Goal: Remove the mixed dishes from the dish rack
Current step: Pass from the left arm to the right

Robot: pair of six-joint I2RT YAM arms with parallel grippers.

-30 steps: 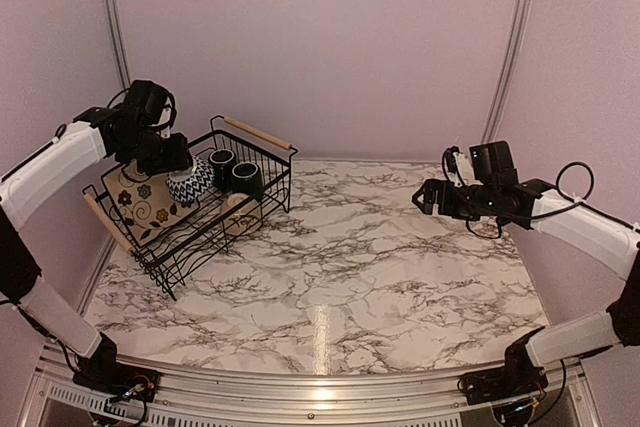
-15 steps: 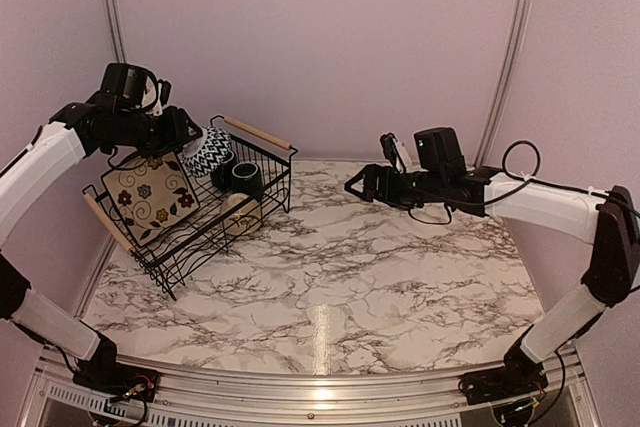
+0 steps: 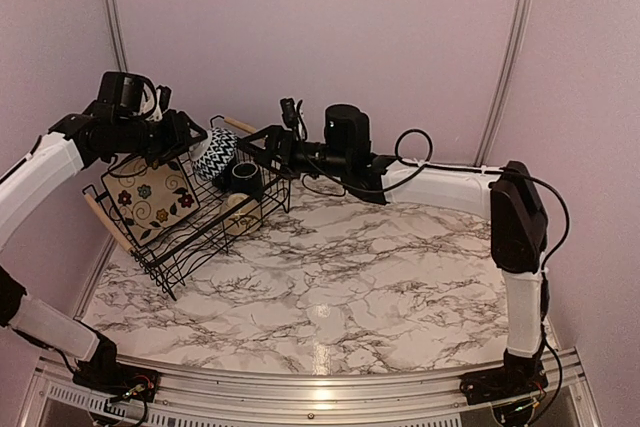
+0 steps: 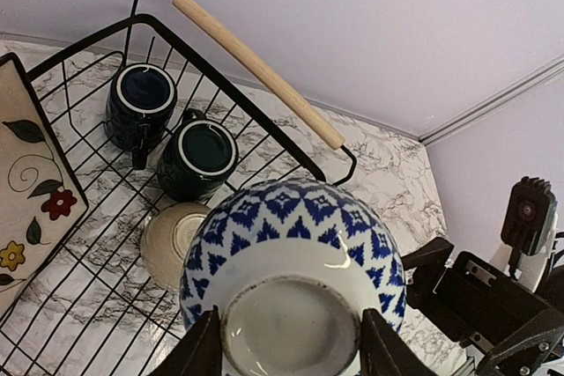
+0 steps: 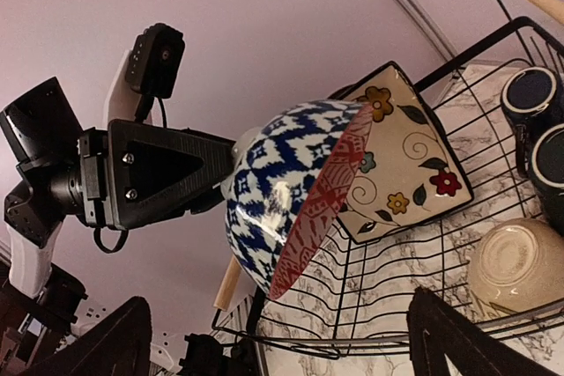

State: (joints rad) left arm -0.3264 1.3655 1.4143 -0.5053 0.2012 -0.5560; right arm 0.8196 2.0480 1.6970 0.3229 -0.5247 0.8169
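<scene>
**Bowl lift-out.** The left gripper [image 3: 188,144] clamps the foot of a blue-and-white patterned bowl [image 4: 291,235], held in the air above the dish rack [image 3: 175,252] at the table's [image 3: 400,277] far left corner. No dish stands on the table yet. The square flowered plate [image 3: 150,202], two dark mugs [image 4: 198,158] and a small cream bowl [image 4: 174,239] remain racked. Against a second earlier, the patterned bowl is higher, and the right gripper [image 3: 252,143], fingers wide and empty, has crossed from the right edge to just beside it.
</scene>
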